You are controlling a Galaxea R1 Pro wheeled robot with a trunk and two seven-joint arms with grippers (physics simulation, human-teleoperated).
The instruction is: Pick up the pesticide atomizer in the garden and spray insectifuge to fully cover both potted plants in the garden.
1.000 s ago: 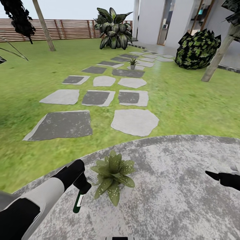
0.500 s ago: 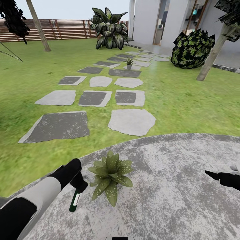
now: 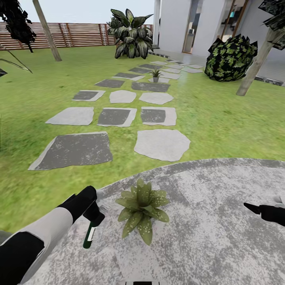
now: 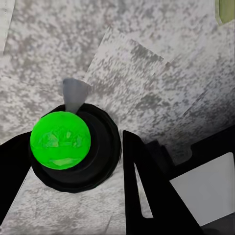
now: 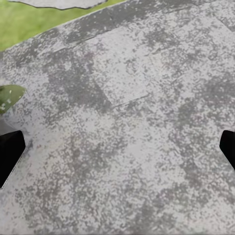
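My left gripper (image 3: pixel 93 217) is shut on the pesticide atomizer (image 3: pixel 90 236), a slim dark bottle with a white label that hangs down over the grey patio. In the left wrist view the atomizer (image 4: pixel 60 141) appears end-on as a bright green disc in a dark ring between black fingers (image 4: pixel 147 191). One potted plant (image 3: pixel 143 206) stands on the patio just right of the bottle, apart from it. The other potted plant (image 3: pixel 155 74) sits far off among the stepping stones. My right gripper (image 3: pixel 259 209) hovers low over the patio at the right, open and holding nothing (image 5: pixel 117 152).
The round grey patio (image 3: pixel 213 221) borders the green lawn (image 3: pixel 221 118). Grey stepping stones (image 3: pixel 161 144) lead to a white building (image 3: pixel 182 23). A big leafy palm (image 3: pixel 130 33), a dark round shrub (image 3: pixel 231 57), tree trunks (image 3: pixel 255 67) and a wooden slat fence (image 3: pixel 79 35) stand beyond.
The whole picture has shifted a little to the right, so the camera moved. Both arms keep their places in the frame. The left gripper still holds the atomizer beside the near plant.
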